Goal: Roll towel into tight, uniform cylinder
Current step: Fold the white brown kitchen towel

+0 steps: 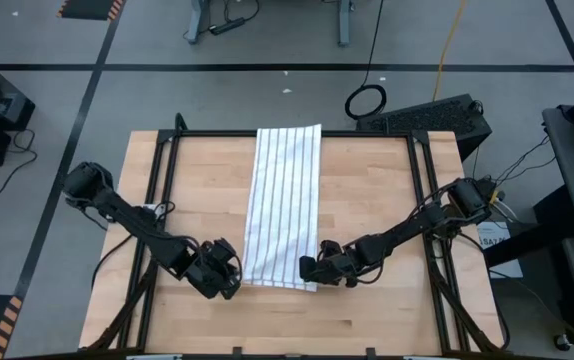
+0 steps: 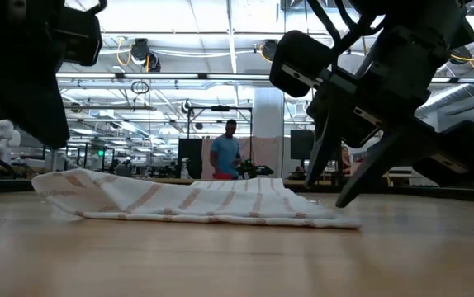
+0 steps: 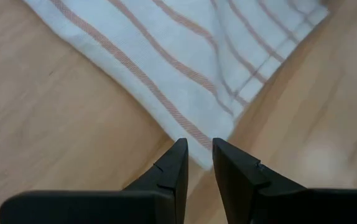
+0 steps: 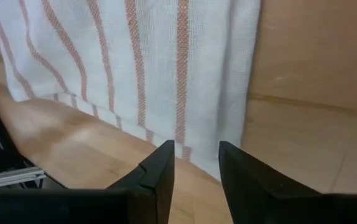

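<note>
Wooden table, unlabelled striped towel

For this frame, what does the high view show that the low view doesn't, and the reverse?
High view only: the towel lies flat and unrolled along the table, its far edge at the table's far edge, with the left gripper and right gripper at its two near corners.

Low view only: a person standing in the room behind the table, and the towel's slight rumples seen edge-on.

Both: the striped towel, both arms, the wooden tabletop.
</note>
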`<state>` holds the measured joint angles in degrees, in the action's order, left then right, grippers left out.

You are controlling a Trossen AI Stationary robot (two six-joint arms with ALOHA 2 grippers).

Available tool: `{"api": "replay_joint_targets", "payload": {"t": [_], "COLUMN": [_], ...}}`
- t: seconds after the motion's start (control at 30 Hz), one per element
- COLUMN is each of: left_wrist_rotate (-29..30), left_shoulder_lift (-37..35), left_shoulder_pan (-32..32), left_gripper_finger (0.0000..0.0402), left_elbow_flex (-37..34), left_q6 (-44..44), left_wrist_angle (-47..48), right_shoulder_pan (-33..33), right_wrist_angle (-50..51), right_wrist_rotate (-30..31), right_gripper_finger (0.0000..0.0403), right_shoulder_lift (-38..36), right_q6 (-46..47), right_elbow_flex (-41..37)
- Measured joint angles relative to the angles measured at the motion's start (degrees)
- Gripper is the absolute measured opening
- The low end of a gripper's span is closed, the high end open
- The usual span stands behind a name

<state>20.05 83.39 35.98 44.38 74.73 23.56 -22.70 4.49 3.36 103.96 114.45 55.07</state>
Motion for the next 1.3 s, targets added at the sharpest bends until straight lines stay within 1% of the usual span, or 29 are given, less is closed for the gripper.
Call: {"api": "replay_joint_targets", "payload": {"t": [0.23, 0.37, 0.5, 0.57, 0.63, 0.7, 0.8, 1.07, 1.3], "left_wrist_rotate": [-0.14, -0.32, -0.47, -0.86, -1.06, -1.27, -3.12, -6.42, -6.41], "left_shoulder_lift": [3.69, 5.44, 6.35, 6.39, 6.37, 6.37, 6.37, 5.31, 3.52], "left_shoulder_pan": [-0.08, -0.08, -0.08, -0.08, -0.09, -0.10, -0.10, 0.05, 1.84], "left_gripper_finger": [0.0080, 0.0080, 0.0080, 0.0080, 0.0080, 0.0080, 0.0080, 0.0080, 0.0080], "left_elbow_flex": [0.00, 0.00, 0.00, 0.00, 0.00, 0.00, 0.00, 0.66, 2.90], "left_q6": [0.03, -0.01, -0.03, -0.01, -0.05, -0.01, -0.01, -0.14, -0.48], "left_wrist_angle": [-0.88, -1.07, -3.68, -4.97, -6.24, -6.64, -6.91, -6.28, -6.37], "right_shoulder_pan": [0.31, 0.42, 0.91, 0.96, 0.94, 0.88, 0.83, 0.60, 0.33], "right_wrist_angle": [-0.22, -3.83, -7.50, -7.64, -6.68, -6.24, -6.34, -6.07, -5.32], "right_wrist_rotate": [0.05, -0.67, -4.15, -5.27, -5.20, -4.82, -4.57, -5.33, -6.56], "right_gripper_finger": [0.0116, 0.0116, 0.0113, 0.0101, 0.0081, 0.0053, 0.0012, 0.0003, 0.0001], "right_shoulder_lift": [0.37, 2.11, 4.27, 5.08, 5.18, 5.20, 5.22, 4.48, 0.85], "right_q6": [-0.54, -2.36, -3.69, -4.21, -4.86, -5.51, -6.54, -9.41, -11.27], "right_elbow_flex": [0.00, -0.07, 0.09, 0.55, 0.88, 0.92, 0.90, 0.76, 0.74]}}
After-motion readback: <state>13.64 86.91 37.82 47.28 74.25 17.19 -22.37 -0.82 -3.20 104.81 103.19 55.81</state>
